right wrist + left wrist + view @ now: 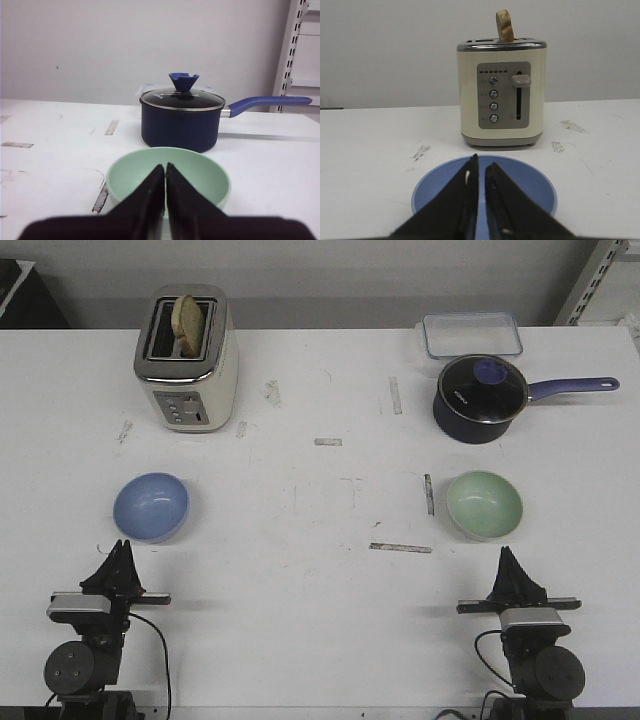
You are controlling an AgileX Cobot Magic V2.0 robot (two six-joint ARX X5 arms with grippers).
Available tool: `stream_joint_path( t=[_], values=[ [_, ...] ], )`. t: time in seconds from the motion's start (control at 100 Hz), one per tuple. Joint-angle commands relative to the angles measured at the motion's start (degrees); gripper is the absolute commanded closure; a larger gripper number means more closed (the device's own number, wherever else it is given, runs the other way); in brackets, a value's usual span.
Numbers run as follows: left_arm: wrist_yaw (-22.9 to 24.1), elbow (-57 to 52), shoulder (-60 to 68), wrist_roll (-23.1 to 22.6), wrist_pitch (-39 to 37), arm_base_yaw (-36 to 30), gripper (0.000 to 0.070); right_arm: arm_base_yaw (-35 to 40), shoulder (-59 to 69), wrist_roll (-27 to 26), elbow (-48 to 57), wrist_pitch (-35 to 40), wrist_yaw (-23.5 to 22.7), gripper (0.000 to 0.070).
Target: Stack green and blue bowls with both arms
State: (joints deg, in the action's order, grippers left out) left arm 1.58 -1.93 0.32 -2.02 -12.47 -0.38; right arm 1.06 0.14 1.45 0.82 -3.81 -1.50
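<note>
My fingers are together on both sides, holding nothing: left gripper (122,548) just before the blue bowl (151,506), right gripper (507,557) just before the green bowl (484,503). Bare table (320,590) lies between them. Behind stand a toaster (186,358) holding bread (187,320) and a lidded saucepan (482,398).

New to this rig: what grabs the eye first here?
Two bowls sit apart on the white table: the blue bowl ahead of the left pincer, the green bowl ahead of the right pincer. Farther back stand a toaster holding bread and a dark lidded saucepan.
</note>
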Motion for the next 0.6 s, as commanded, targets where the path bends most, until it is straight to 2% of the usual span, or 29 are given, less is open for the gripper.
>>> stream_joint_path(
  t=[0.0, 0.48, 0.59],
  values=[
    [0.2, 1.2, -0.1, 0.1, -0.8, 0.0, 0.0697, 0.0, -0.1, -0.6, -0.1, -0.9, 0.0, 0.0700],
    [0.2, 1.2, -0.1, 0.1, -0.8, 0.0, 0.0697, 0.0, -0.1, -0.6, 0.3, -0.8, 0.0, 0.0700],
    [0.2, 1.2, -0.1, 0.1, -0.8, 0.0, 0.0697, 0.0, 0.1, -0.6, 2.1, -0.7, 1.4, 0.0700]
  ],
)
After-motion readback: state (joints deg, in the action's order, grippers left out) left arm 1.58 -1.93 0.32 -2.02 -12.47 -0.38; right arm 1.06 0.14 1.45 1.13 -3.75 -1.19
